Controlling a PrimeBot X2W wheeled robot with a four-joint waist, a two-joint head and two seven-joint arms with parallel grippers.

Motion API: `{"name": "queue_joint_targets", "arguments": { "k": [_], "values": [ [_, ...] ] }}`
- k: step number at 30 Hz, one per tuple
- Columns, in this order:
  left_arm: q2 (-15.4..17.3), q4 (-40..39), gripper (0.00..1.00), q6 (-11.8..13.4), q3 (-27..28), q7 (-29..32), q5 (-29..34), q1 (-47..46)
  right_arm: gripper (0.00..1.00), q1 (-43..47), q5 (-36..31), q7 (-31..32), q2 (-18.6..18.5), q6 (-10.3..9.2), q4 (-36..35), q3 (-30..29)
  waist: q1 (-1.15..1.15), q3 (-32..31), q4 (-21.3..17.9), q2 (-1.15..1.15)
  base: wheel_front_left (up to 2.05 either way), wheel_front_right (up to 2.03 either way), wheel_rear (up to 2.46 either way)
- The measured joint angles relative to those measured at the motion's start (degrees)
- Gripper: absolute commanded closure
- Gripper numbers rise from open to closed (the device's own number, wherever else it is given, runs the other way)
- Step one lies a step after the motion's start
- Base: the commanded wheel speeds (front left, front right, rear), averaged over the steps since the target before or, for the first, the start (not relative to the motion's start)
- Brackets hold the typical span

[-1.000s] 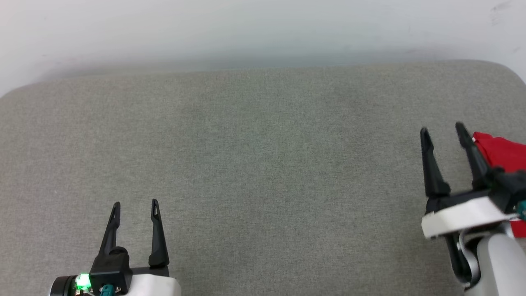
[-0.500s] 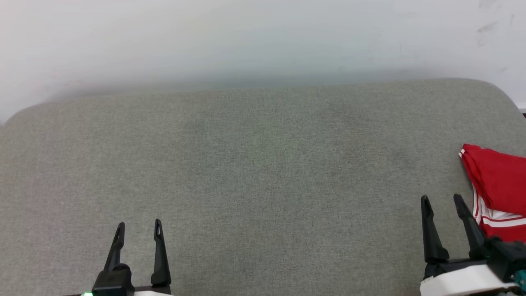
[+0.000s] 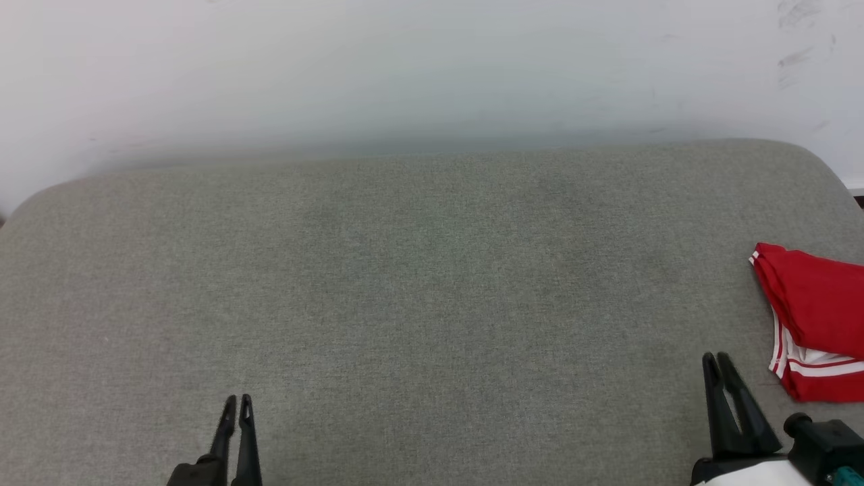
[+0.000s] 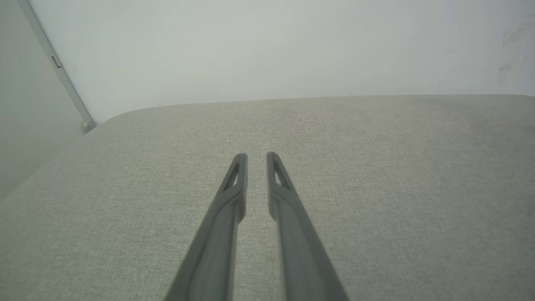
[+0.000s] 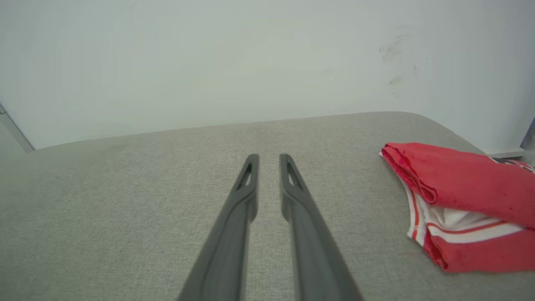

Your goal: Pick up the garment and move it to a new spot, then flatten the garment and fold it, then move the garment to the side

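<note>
The garment [image 3: 818, 305] is a folded red bundle with white and red-striped trim, lying at the right edge of the grey padded surface [image 3: 432, 290]. In the right wrist view the garment [image 5: 459, 182] lies to the right of my fingers, apart from them. My right gripper [image 3: 717, 358] [image 5: 269, 156] sits low at the lower right, just left of the garment, its fingers drawn close with a narrow gap and nothing between them. My left gripper [image 3: 237, 399] [image 4: 256, 155] sits at the lower left over bare fabric, also narrowed to a slim gap and empty.
A pale wall [image 3: 432, 67] runs along the far edge of the padded surface. The surface's rounded corners show at the far left [image 4: 108, 119] and far right [image 3: 820, 158]. A wall trim strip [image 4: 62, 75] stands at the left.
Both grippers have narrowed from wide open to a slim gap. My right gripper has drawn back from beside the garment toward the near edge. The camera has tilted up, shifting the whole picture down.
</note>
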Motion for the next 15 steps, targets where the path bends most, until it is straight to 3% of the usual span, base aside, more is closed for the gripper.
{"name": "queue_joint_targets", "arguments": {
  "k": [15],
  "values": [
    [0.1, 2.8, 1.00, -2.1, 0.4, 3.2, -16.1, -1.7, 1.00, -0.5, 15.0, 3.1, -0.2, 0.00, 2.3, 0.2, 0.00, -0.1, 0.4, 0.00, 0.00, 0.00, 0.00]
  ]
}}
